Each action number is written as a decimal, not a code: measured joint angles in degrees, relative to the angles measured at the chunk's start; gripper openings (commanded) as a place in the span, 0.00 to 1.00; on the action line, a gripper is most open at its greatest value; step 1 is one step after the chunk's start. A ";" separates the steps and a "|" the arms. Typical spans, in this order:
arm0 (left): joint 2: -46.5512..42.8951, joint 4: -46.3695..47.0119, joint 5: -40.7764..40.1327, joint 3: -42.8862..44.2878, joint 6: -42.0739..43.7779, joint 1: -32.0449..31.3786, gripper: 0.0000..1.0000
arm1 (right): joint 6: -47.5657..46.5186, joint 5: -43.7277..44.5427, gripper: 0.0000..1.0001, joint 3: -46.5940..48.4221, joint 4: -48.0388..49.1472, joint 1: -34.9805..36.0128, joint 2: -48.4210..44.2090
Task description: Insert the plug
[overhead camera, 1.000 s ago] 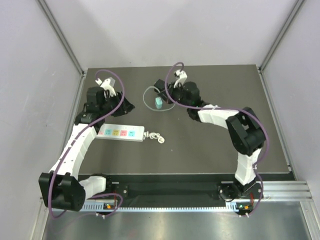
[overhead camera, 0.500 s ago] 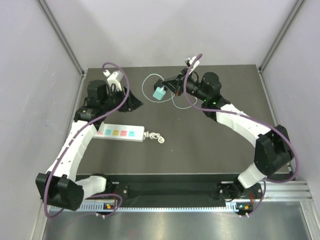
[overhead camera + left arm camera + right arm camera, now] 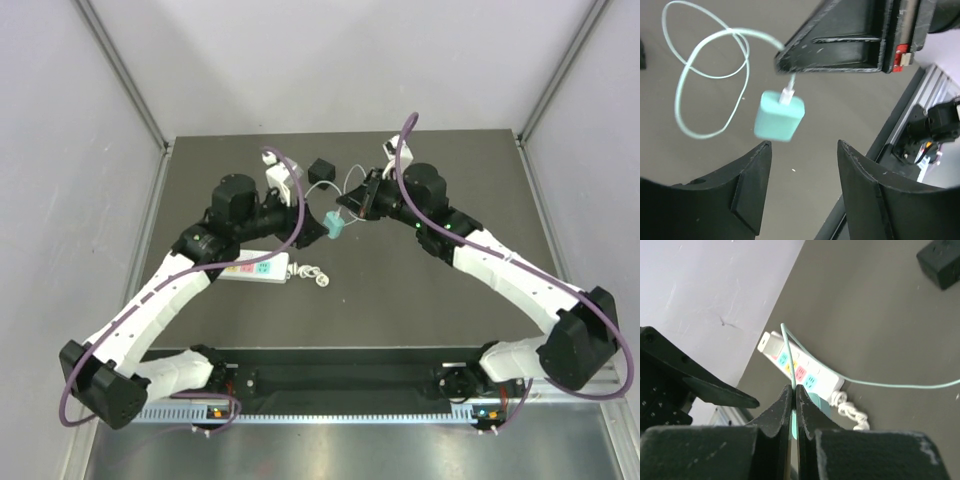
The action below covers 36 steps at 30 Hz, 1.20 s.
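Above the middle of the table (image 3: 450,300), from the top camera: plug (image 3: 334,228) off the surface, dangling under the right gripper (image 3: 345,207), with the left gripper (image 3: 318,225) just beside it. Power strip (image 3: 250,266) flat on the table nearer the arm bases, apparently with nothing in its sockets, coiled cord (image 3: 310,273) at its end. Black cube (image 3: 320,168) apart at the back.

From the left wrist: left gripper (image 3: 802,150) spread and empty, mint plug (image 3: 779,115) hanging just ahead of the gap, wire (image 3: 705,75) looping off behind.

From the right wrist: right gripper (image 3: 794,395) pressed together on the wire (image 3: 787,355), pinching the cord rather than the plug body, strip (image 3: 800,367) below.

Judged so far: plug lifted, not yet gripped by its body, not yet lined up; hand-over, alignment and insertion all left to do.
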 measured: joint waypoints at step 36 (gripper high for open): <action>8.31 -2.89 -10.91 4.22 17.35 -10.40 0.00 | 5.31 -1.07 0.04 -0.74 -1.90 2.86 -3.45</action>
